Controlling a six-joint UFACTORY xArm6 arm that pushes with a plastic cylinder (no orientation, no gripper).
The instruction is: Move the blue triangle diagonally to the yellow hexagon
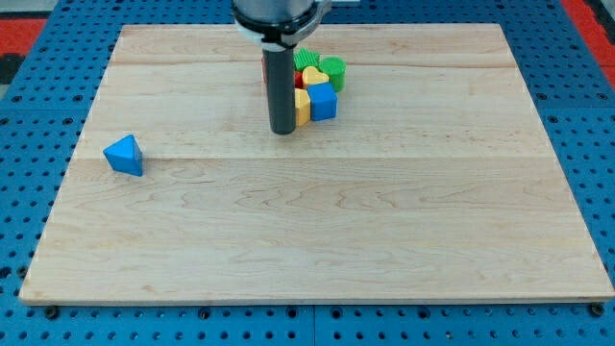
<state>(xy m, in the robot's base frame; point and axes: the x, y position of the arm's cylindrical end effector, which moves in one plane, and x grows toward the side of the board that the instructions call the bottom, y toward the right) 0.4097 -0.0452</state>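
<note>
The blue triangle (pixel 125 155) lies alone near the board's left edge, about mid-height. My tip (pixel 282 129) rests on the board at the view's top centre, far to the right of the triangle. It sits just left of a tight cluster of blocks: a yellow block (pixel 302 106) touching the rod, a blue cube (pixel 323 101), a yellow heart-like block (pixel 313 74), a green block (pixel 332 69) and a red block (pixel 299 80) partly hidden. The rod hides part of the cluster, so I cannot tell which yellow block is the hexagon.
The wooden board (pixel 317 240) lies on a blue pegboard table (pixel 29 192). A red area (pixel 29 24) shows at the top left corner. The arm's dark body (pixel 279 19) hangs over the board's top edge.
</note>
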